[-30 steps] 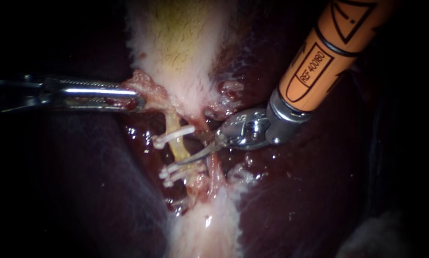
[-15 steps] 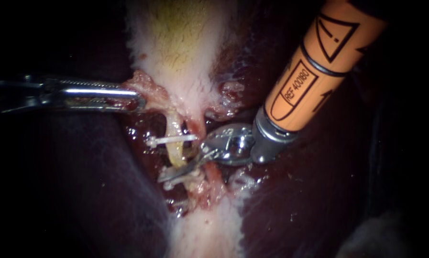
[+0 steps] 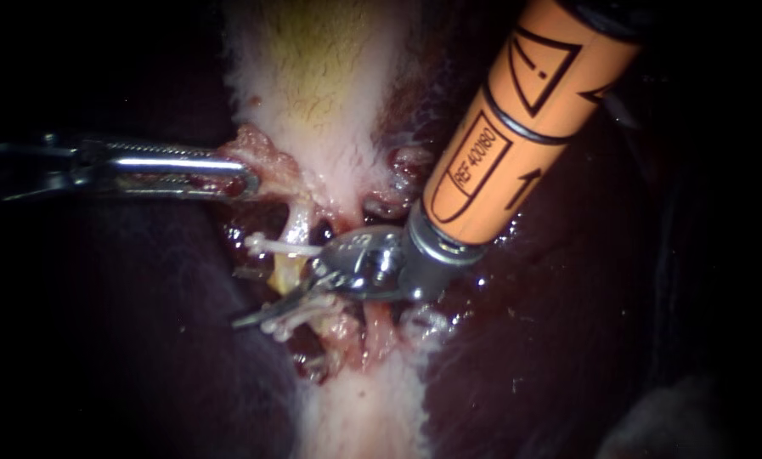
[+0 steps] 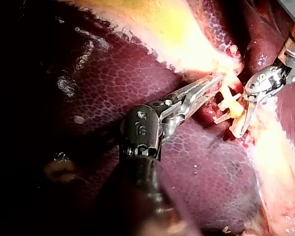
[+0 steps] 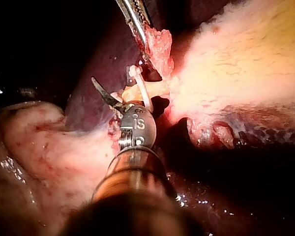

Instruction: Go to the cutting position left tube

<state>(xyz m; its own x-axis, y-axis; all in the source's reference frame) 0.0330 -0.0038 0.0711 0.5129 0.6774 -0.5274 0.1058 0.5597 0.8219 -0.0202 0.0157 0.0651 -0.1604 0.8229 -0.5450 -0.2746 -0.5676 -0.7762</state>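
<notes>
The pale yellow left tube (image 3: 289,270) runs down from the gallbladder (image 3: 313,76), with a white clip (image 3: 274,246) above and two white clips (image 3: 300,313) below. My right instrument (image 3: 266,297), on an orange shaft, ends in thin blades that are open. The lower blade crosses the tube between the upper and lower clips, and its tip pokes out past the tube's left side. The upper blade is mostly hidden at the tube. My left instrument (image 3: 240,177) has its jaws shut on ragged tissue at the gallbladder's neck. Both instruments show again as the right instrument (image 5: 113,98) and the left instrument (image 4: 214,83).
Dark liver (image 3: 126,323) lies on both sides of the pale strip. A reddish second tube (image 3: 374,327) runs just right of the clipped one, under the right instrument's hinge. In the right wrist view, pale fatty tissue (image 5: 49,147) lies beside the shaft.
My right instrument has moved left and down, sliding its open blades across the left tube between the clips. The upper clip shifted left. My left instrument has held still.
</notes>
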